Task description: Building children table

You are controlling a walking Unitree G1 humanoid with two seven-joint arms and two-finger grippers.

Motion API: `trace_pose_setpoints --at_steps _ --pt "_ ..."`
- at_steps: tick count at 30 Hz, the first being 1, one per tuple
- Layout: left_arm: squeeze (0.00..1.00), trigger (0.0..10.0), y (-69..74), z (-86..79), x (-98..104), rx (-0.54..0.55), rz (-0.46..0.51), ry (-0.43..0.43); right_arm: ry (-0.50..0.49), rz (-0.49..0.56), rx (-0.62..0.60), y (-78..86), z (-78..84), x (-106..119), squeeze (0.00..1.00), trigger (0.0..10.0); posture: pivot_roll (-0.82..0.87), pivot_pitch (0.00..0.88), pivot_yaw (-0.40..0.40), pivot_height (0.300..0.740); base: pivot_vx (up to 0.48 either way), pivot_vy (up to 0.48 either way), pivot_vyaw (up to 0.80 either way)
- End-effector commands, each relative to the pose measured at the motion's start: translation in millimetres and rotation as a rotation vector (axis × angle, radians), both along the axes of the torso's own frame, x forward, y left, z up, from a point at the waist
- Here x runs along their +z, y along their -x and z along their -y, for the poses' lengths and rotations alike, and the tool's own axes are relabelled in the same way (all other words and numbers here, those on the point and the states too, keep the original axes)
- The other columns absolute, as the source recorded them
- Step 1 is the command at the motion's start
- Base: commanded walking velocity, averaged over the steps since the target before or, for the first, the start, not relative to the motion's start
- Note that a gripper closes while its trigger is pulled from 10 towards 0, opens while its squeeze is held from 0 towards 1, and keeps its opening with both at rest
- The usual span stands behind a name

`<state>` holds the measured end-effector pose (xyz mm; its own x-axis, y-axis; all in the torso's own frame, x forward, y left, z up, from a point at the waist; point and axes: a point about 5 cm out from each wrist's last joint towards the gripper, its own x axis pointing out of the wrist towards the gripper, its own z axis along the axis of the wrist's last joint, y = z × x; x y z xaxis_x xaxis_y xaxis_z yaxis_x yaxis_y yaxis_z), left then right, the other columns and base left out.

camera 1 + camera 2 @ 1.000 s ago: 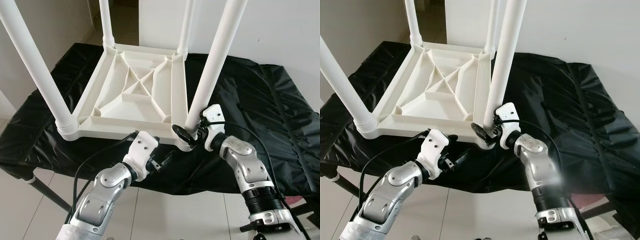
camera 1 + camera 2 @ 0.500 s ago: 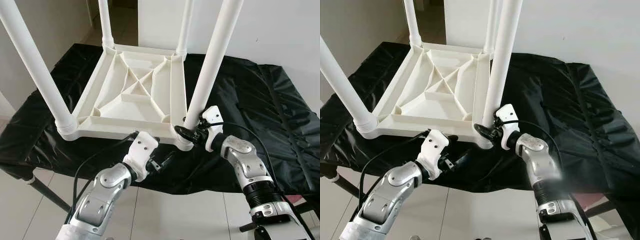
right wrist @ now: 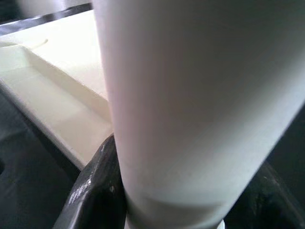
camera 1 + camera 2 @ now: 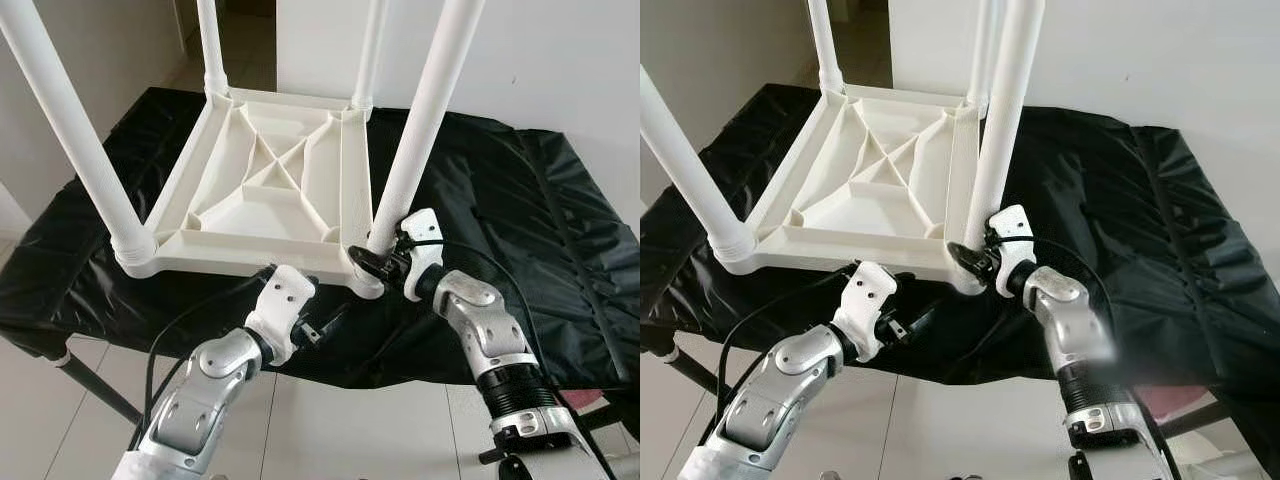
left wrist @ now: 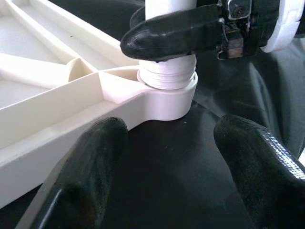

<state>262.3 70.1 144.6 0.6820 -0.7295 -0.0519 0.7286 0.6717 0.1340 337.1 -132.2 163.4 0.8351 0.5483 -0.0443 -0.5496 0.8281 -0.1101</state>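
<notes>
While our right gripper (image 4: 372,262) clamps one leg (image 4: 412,145), our left gripper (image 4: 322,326) waits open.
We count four legs on one table (image 4: 262,195).

Bright, even daylight, sharp head views (close wrist views softly blurred)

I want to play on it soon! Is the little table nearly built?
Nearly. All four white legs stand in the upside-down tabletop. The right gripper is clamped on the near right leg at its socket. The left gripper waits open beside that corner. Flipping it upright remains.
</notes>
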Motion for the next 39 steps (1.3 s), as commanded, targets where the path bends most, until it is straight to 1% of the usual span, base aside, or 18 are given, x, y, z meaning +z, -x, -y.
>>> trace_pose_setpoints --at_steps 1,4,5,6,8,10,12,15,22,23,24,25,29,32,33,34,35,39 --pt "0.0 10.0 2.2 0.7 -3.0 0.006 -0.015 0.0 -0.024 -0.033 -0.098 2.1 2.7 -3.4 0.0 10.0 0.01 0.095 -0.047 0.74 0.0 0.0 0.0" --pt "0.0 10.0 2.3 0.8 -3.1 0.005 -0.015 0.0 -0.038 -0.044 -0.137 4.1 1.1 -4.3 0.0 10.0 0.01 0.095 -0.047 0.74 0.0 0.0 0.0" --pt "0.0 10.0 2.3 1.1 -3.4 0.003 -0.016 0.0 -0.064 -0.049 -0.21 7.6 -2.7 -5.5 0.0 10.0 0.0 0.095 -0.046 0.74 0.0 0.0 0.0" --pt "0.0 10.0 2.3 1.1 -3.4 0.003 -0.016 0.0 -0.064 -0.049 -0.21 7.6 -2.7 -5.5 0.0 10.0 0.0 0.095 -0.046 0.74 0.0 0.0 0.0" --pt "0.0 10.0 2.3 2.8 -3.9 -0.004 -0.018 -0.001 -0.126 -0.06 -0.378 17.6 -13.3 -10.6 0.0 10.0 0.0 0.092 -0.045 0.74 0.0 0.0 0.0" --pt "0.0 10.0 2.5 3.4 -4.1 -0.006 -0.018 -0.001 -0.143 -0.066 -0.425 21.3 -16.8 -12.3 0.0 10.0 0.0 0.09 -0.047 0.74 0.0 0.0 0.0" --pt "0.0 10.0 2.3 4.0 -3.7 -0.008 -0.017 0.0 -0.167 -0.085 -0.539 29.0 -19.5 -19.2 0.0 10.0 0.0 0.089 -0.048 0.74 0.0 0.0 0.0" --pt "0.0 10.0 2.5 3.7 -3.4 -0.006 -0.017 0.002 -0.195 -0.105 -0.581 33.8 -21.9 -22.1 0.0 10.0 0.01 0.086 -0.048 0.74 0.0 0.0 0.0" --pt "0.0 10.0 5.0 4.2 -5.6 -0.014 -0.023 -0.002 -0.19 -0.109 -0.585 36.5 -19.6 -18.7 0.0 10.0 0.0 0.086 -0.044 0.74 0.0 0.0 0.0" --pt "0.0 10.0 4.7 4.6 -5.5 -0.016 -0.023 -0.002 -0.194 -0.1 -0.582 36.8 -20.3 -16.5 0.48 10.0 0.0 0.086 -0.044 0.74 0.0 0.0 0.0" --pt "0.0 10.0 4.7 4.6 -5.5 -0.016 -0.023 -0.002 -0.194 -0.1 -0.582 36.8 -20.3 -16.5 0.48 10.0 0.0 0.086 -0.044 0.74 0.0 0.0 0.0" --pt "0.0 10.0 3.8 4.8 -4.9 -0.016 -0.021 -0.001 -0.198 -0.092 -0.579 37.7 -22.3 -14.1 1.0 10.0 0.0 0.086 -0.046 0.74 0.0 0.0 0.0" --pt "0.0 10.0 2.8 4.8 -3.8 -0.011 -0.018 0.003 -0.212 -0.074 -0.567 38.1 -23.5 -9.6 1.0 10.0 0.0 0.091 -0.049 0.74 0.0 0.0 0.0" --pt "0.0 10.0 4.2 4.1 -5.1 -0.004 -0.022 0.005 -0.224 -0.069 -0.471 35.8 -18.4 -6.8 1.0 10.0 0.0 0.09 -0.047 0.74 0.0 0.0 0.0" --pt "0.0 10.0 4.5 4.0 -5.3 -0.002 -0.022 0.005 -0.22 -0.069 -0.426 34.7 -15.2 -7.0 0.87 10.0 0.0 0.09 -0.047 0.74 0.0 0.0 0.0" --pt "0.0 10.0 4.4 4.0 -5.3 -0.001 -0.022 0.006 -0.205 -0.067 -0.391 33.9 -12.0 -7.2 0.0 10.0 0.0 0.09 -0.047 0.74 0.0 0.0 0.0" --pt "0.0 10.0 4.4 4.0 -5.3 -0.001 -0.022 0.006 -0.205 -0.067 -0.391 33.9 -12.0 -7.2 0.0 10.0 0.0 0.09 -0.047 0.74 0.0 0.0 0.0" --pt "0.0 10.0 3.7 3.6 -4.7 0.002 -0.023 0.009 -0.149 -0.069 -0.271 32.3 -3.7 -9.4 0.0 10.0 -0.01 0.092 -0.043 0.74 0.0 0.0 0.0"
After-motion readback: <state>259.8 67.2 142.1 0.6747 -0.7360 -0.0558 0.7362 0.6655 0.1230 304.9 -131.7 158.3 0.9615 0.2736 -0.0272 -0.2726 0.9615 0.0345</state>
